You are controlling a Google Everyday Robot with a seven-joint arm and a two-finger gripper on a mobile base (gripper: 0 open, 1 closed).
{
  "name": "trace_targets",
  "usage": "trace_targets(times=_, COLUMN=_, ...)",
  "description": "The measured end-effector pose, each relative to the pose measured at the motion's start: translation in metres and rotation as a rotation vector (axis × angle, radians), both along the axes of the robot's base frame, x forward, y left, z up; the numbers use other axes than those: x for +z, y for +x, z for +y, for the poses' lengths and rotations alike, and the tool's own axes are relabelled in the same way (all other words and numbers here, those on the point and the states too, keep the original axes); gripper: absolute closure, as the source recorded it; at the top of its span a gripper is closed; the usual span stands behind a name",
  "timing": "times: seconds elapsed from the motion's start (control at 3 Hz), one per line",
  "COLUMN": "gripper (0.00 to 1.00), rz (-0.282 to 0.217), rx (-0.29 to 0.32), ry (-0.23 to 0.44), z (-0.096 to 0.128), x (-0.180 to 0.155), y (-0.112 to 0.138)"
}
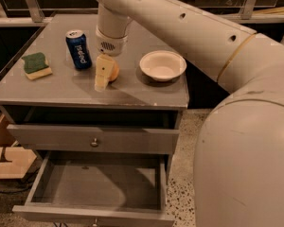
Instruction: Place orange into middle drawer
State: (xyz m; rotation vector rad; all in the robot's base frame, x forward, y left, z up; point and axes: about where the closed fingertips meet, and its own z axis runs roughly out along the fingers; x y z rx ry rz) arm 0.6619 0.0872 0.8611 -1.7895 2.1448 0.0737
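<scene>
- End effector (107,79) low over the bench (47,91), at the orange (115,72); blue can (79,49) just beside it on one flank, white bowl (163,65) near on the other.
- Middle drawer (99,186) pulled out, open from above; upper drawer front (132,138) stands above its rear.

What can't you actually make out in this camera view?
Camera view:
- Orange: mostly hidden behind the gripper, which is beside it, low over the cabinet top.
- Middle drawer: front panel cut off by the bottom edge.
- Robot arm: its base runs off the right edge.
</scene>
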Motion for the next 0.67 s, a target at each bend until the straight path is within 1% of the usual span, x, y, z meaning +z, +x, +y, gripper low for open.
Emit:
trace_targets(times=0.33, gripper=0.00, rz=0.023, rx=0.035, ry=-0.002, z=0.0210, x=-0.0117, y=-0.0074)
trace_targets(times=0.67, gripper=0.00, rz=0.038, rx=0.023, ry=-0.002, z=0.0139, x=-0.0175, y=0.0006)
